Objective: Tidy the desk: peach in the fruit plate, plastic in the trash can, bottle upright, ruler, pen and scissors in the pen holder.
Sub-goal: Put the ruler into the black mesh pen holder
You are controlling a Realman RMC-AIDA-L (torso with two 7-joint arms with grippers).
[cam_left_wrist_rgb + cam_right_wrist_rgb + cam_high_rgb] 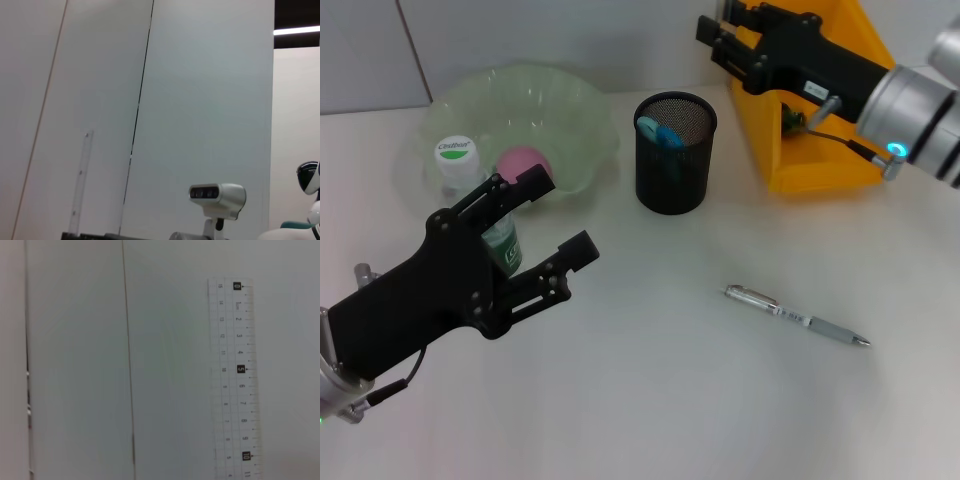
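One pen (797,316) lies on open desk (650,400).

Pen holder (675,152) black wire mesh; pen (797,316) shiny metal; ruler (233,380) clear plastic.

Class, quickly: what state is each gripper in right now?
Left gripper: open, holding nothing, just in front of the upright bottle.
Right gripper: closed on something; it is over the yellow trash can.
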